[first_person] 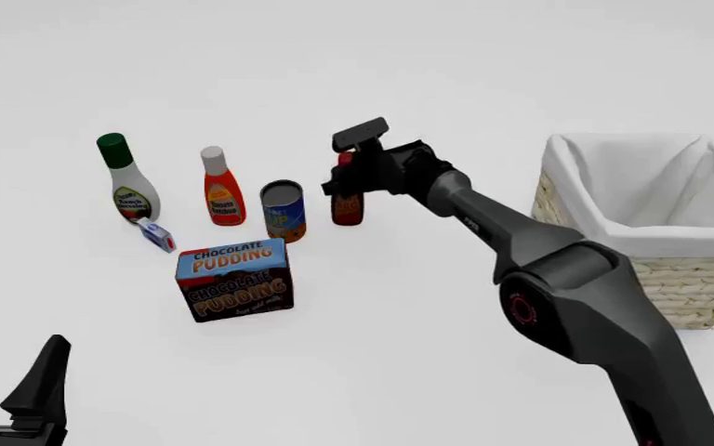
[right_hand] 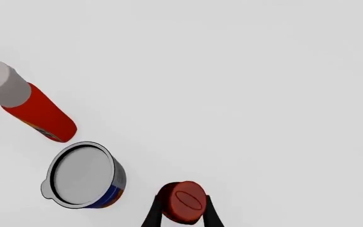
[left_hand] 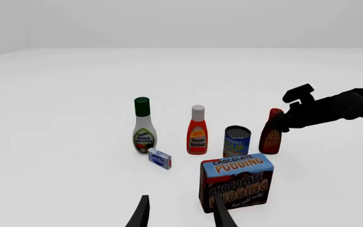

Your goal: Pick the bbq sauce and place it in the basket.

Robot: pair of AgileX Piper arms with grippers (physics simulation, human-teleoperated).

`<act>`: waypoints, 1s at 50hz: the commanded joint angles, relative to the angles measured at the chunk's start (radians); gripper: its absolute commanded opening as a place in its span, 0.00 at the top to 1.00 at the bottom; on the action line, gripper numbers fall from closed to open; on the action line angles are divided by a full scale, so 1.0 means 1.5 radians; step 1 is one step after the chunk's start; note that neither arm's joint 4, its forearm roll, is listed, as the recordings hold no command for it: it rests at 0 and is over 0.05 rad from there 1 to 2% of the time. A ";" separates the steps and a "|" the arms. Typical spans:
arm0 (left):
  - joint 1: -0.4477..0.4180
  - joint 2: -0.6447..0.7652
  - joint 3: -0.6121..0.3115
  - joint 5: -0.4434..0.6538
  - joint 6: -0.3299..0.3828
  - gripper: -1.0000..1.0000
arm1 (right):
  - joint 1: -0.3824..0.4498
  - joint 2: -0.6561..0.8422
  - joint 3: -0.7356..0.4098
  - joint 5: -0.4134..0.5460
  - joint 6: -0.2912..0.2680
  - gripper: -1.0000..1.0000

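The bbq sauce (first_person: 347,206), a small dark reddish-brown bottle with a red cap, stands upright on the table right of the can. My right gripper (first_person: 346,182) reaches down over it, its fingers pressed against both sides of the bottle's top (right_hand: 185,202). From the left wrist view the bottle (left_hand: 272,137) shows with the right gripper (left_hand: 280,122) at its neck. The basket (first_person: 692,288), woven with white cloth lining, sits at the right. My left gripper (first_person: 10,376) hangs open and empty near the front left, its fingers (left_hand: 141,213) spread.
A row stands left of the sauce: a white ranch bottle with green cap (first_person: 125,181), a ketchup bottle with white cap (first_person: 220,190) and a blue soup can (first_person: 283,212). A chocolate pudding box (first_person: 235,279) and a small blue box (first_person: 156,234) lie nearer.
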 commanded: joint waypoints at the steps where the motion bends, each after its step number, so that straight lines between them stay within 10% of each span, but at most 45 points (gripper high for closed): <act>1: 0.000 0.000 0.000 0.000 0.000 0.00 | 0.003 -0.007 0.016 -0.005 0.005 1.00; 50: 0.000 0.000 0.000 0.000 0.000 0.00 | -0.022 -0.280 0.233 -0.023 -0.050 1.00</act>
